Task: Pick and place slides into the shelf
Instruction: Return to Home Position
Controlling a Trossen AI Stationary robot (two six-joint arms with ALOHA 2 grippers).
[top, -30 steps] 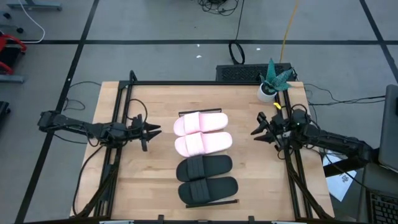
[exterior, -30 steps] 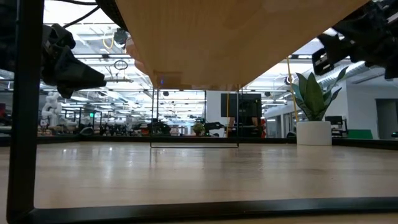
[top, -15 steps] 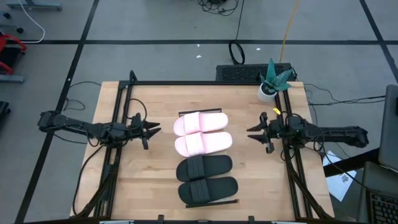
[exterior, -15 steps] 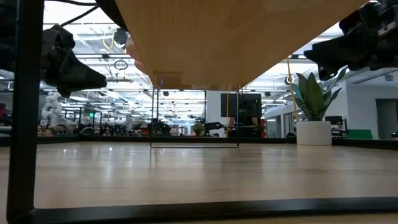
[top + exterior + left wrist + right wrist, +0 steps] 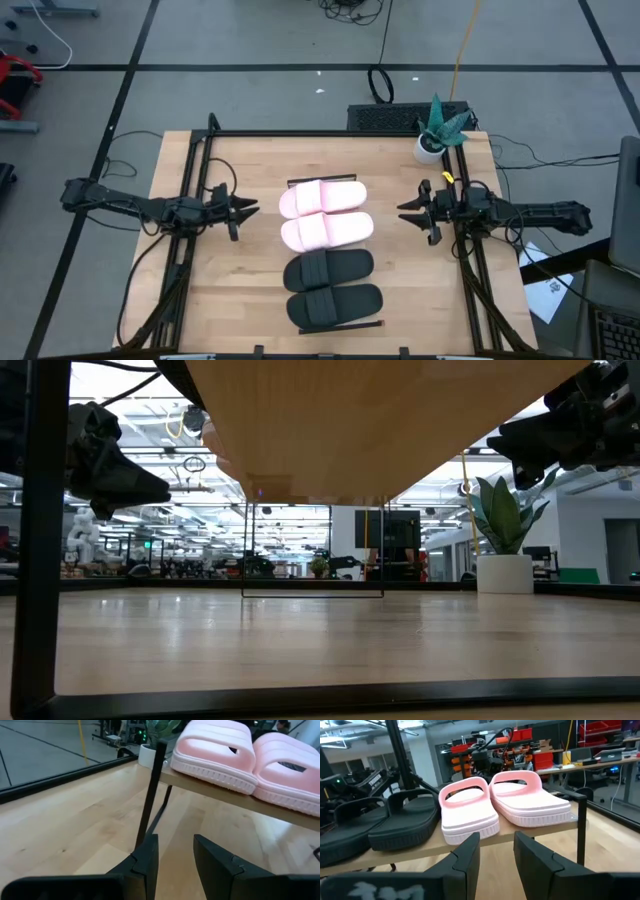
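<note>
I have the left gripper (image 5: 248, 209) hovering over the bare wooden tabletop (image 5: 225, 285). Its fingers (image 5: 145, 857) are parted by a narrow gap, with nothing between them. The right gripper (image 5: 405, 212) faces it from the other side of the table, equally slightly open and equally empty, with a potted plant (image 5: 430, 147) off to its side at the table corner.

The shelf (image 5: 320, 183) lies between the two grippers, just ahead of both sets of fingertips and touching neither. From the wrists it reads as a light wood plank (image 5: 535, 831) raised off the tabletop on thin dark metal legs (image 5: 150, 795).

All four slides sit on it soles down, side by side and crosswise, filling its length.

- **Pink slides:** The pink slides (image 5: 327, 231) are straight ahead of both grippers. They are pale and matte, each with one wide ribbed strap arched over an open toe and a thick sole with a finely grooved edge. Their toes point toward the left gripper and their heels toward the right one. The two of them touch along their sides.
- **Black slides:** The black slides (image 5: 330, 285) have the same shape in matte black. They lie farther along the shelf, ahead and off to the side of each gripper, on the end away from the plant.
</note>
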